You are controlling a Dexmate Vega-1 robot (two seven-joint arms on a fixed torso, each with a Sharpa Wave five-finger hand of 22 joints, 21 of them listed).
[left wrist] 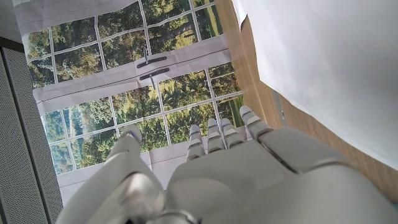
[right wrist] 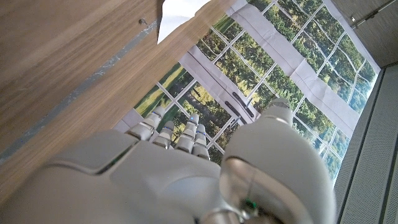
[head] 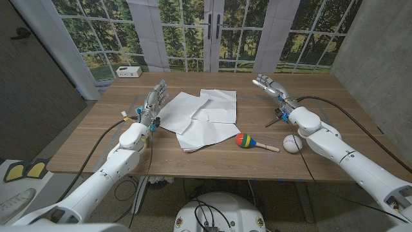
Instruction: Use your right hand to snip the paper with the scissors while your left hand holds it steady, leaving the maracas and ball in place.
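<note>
Wooden table (head: 116,145) carries overlapping white paper sheets (head: 203,116) at centre; multicoloured maraca (head: 248,141) just beside paper's near right corner; white ball (head: 293,144) near maraca's handle; scissors (head: 277,117) partly hidden behind right arm.

Your right hand (right wrist: 180,174) showed from behind, fingers (right wrist: 186,134) extended and apart, holding nothing. Beyond them lay the wooden table (right wrist: 68,56) with a corner of white paper (right wrist: 180,12) at its edge, and a backdrop (right wrist: 280,68) printed with windows and trees.
</note>
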